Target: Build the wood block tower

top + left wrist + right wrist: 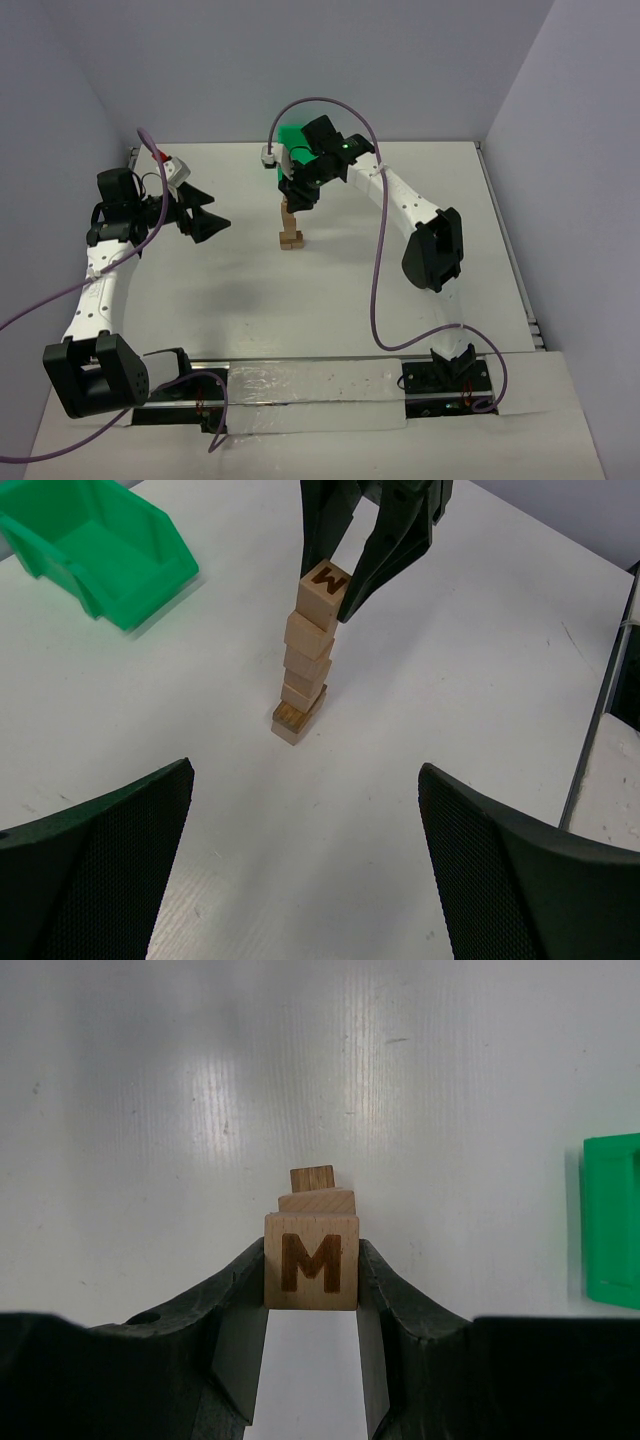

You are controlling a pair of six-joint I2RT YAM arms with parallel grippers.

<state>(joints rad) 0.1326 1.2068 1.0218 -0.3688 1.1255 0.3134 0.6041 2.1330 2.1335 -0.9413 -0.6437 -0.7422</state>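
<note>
The tower (303,675) is a narrow, slightly crooked column of tan wood blocks standing mid-table, also seen in the top view (291,228). Its top cube, marked with a dark M (322,590), sits on the block below. My right gripper (311,1265) is shut on the M block (311,1260), one finger on each side, directly above the column (300,190). My left gripper (305,772) is open and empty, high over the table and facing the tower from the left (205,222), well apart from it.
A green plastic bin (292,138) stands at the back behind the tower; it shows at the upper left in the left wrist view (95,545) and at the right edge in the right wrist view (612,1222). Walls enclose the table.
</note>
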